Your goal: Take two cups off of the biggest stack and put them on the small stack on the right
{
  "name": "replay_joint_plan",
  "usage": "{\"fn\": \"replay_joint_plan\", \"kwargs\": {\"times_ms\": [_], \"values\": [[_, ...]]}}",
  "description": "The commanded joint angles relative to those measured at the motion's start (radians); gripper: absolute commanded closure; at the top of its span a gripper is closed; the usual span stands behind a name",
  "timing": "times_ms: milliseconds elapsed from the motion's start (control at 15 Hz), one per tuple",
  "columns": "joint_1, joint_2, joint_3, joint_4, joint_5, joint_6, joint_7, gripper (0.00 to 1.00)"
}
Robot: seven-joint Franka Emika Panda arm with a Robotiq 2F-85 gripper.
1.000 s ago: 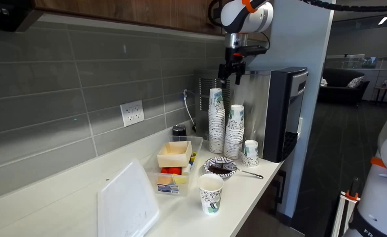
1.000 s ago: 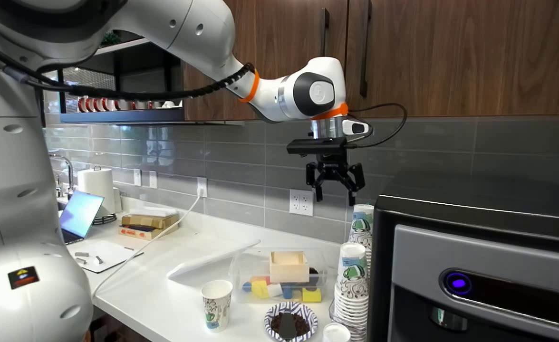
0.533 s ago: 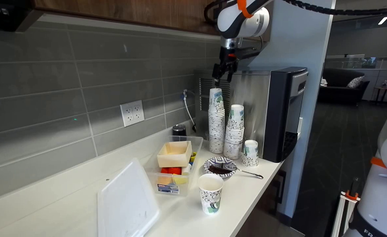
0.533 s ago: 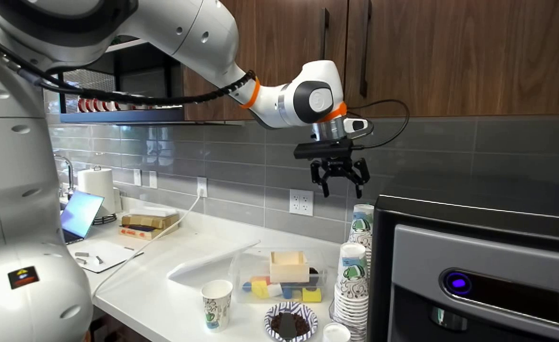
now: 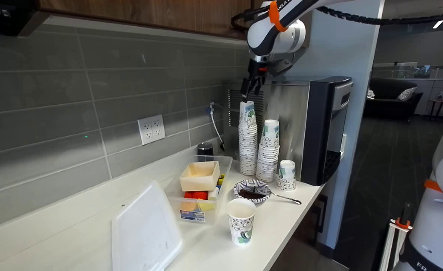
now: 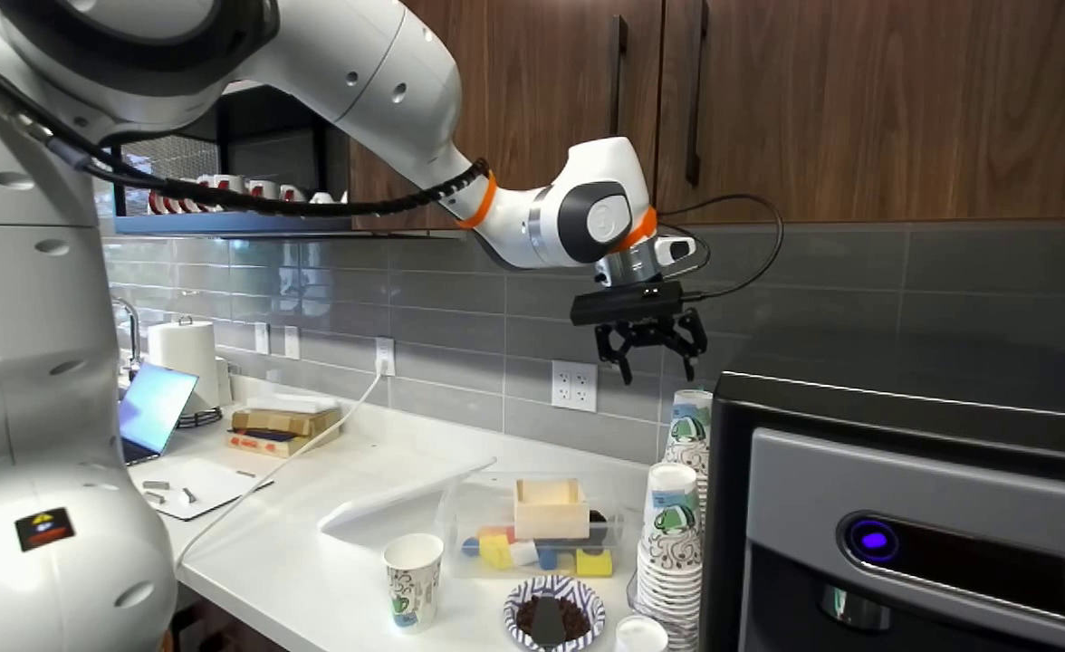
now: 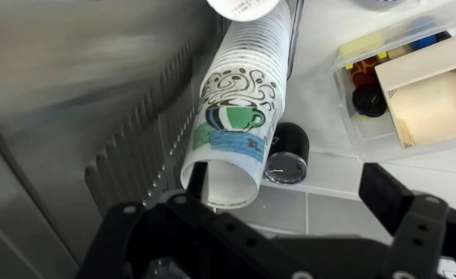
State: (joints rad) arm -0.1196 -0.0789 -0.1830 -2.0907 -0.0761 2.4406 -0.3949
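Observation:
Three stacks of upside-down patterned paper cups stand beside the ice machine. The tallest stack (image 5: 248, 146) is at the back; its top cup shows in the wrist view (image 7: 228, 143). A middle stack (image 5: 269, 154) stands in front of it, also in an exterior view (image 6: 671, 534). The small stack (image 5: 287, 175) is at the right, near the counter edge, partly cut off in an exterior view (image 6: 641, 634). My gripper (image 5: 251, 96) is open and empty, tilted, just above the tallest stack. In the wrist view one finger overlaps the top cup's base; the other is off to its side.
The ice machine (image 5: 281, 113) stands close beside the stacks. A black tumbler (image 7: 288, 155) is by the tallest stack's foot. A clear bin (image 5: 221, 180), a patterned bowl (image 5: 238, 186) with a spoon, and an upright cup (image 5: 241, 222) are on the counter. Cabinets (image 6: 858, 109) hang above.
My open gripper has moved toward the wall and tilted, coming over the top of the tallest stack. The cups have not moved.

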Motion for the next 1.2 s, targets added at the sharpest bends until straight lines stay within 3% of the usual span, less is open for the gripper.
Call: {"fn": "replay_joint_plan", "kwargs": {"times_ms": [0,1133], "values": [[-0.003,0.032,0.003,0.005,0.022,0.072,-0.058,0.00],[-0.019,0.155,0.023,0.060,0.138,0.155,-0.222,0.00]]}}
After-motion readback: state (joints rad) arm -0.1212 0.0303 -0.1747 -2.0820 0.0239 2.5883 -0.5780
